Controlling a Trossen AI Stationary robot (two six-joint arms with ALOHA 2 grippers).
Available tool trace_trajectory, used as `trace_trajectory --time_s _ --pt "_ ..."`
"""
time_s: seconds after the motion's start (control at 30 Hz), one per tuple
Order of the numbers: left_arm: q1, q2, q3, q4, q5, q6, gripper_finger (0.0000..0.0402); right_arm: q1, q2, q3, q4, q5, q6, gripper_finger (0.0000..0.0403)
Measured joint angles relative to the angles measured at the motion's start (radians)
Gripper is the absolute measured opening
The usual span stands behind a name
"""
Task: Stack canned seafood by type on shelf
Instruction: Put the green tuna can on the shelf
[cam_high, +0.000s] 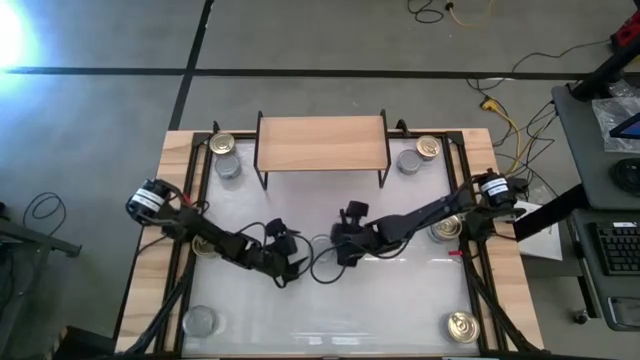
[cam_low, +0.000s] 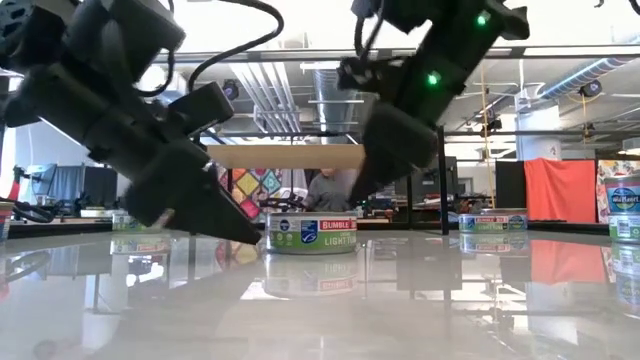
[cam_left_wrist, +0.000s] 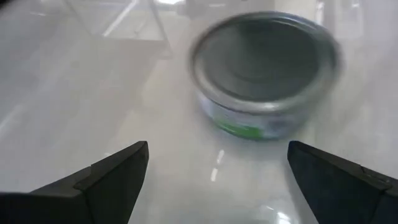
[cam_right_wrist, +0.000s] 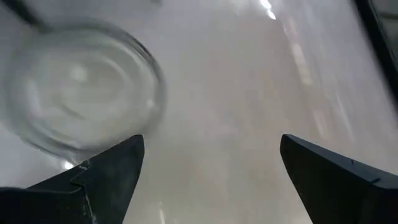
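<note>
None of the small round metal seafood tins sits yet on the low light-wood shelf with thin black wire legs (cam_high: 322, 144); its board is bare, so I judge the stacking hardly begun. Nearest the front edge of the glossy white table (cam_high: 330, 310) stand a silver-topped tin (cam_high: 200, 321) at the left corner and a gold-topped tin (cam_high: 462, 325) at the right. Mid-table, the left gripper (cam_high: 296, 252) and right gripper (cam_high: 346, 232) hang low with fingers spread wide, each empty, either side of a silver-topped tin with a green-and-blue label (cam_low: 312, 234). A gold tin (cam_high: 445, 229) lies under the right arm. Farther back, gold and silver tins flank the shelf: one pair at its left (cam_high: 224, 153), another at its right (cam_high: 418, 154). Beyond the table is grey floor with cables, a desk with a keyboard, and a workshop room where a seated person shows dimly.
</note>
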Motion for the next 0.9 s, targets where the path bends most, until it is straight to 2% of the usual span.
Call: trace_trajectory --time_s 0.13,0.3,0.43,0.57,0.77,0.9 --pt "-0.025 0.002 0.000 0.058 0.010 -0.024 0.0369 -0.005 0.000 -0.042 -0.041 0.021 0.071 0.0368" --pt "-0.017 0.044 0.001 0.135 0.002 -0.009 0.0369 -0.002 0.009 -0.123 0.125 0.006 0.073 0.0368" --pt "-0.002 0.055 0.000 0.117 -0.044 0.009 0.0369 0.003 0.009 -0.147 0.244 -0.111 0.073 0.0368" --pt "0.010 0.036 0.000 0.064 -0.107 0.019 0.0369 0.027 0.007 -0.140 0.261 -0.197 0.067 0.0368" --pt "0.012 -0.029 0.000 -0.050 -0.143 -0.013 0.0369 0.058 -0.015 -0.126 0.226 -0.188 0.041 0.0368" --pt "0.008 -0.061 0.000 -0.082 -0.072 -0.035 0.0369 0.057 -0.030 -0.126 0.192 -0.135 0.042 0.0368"
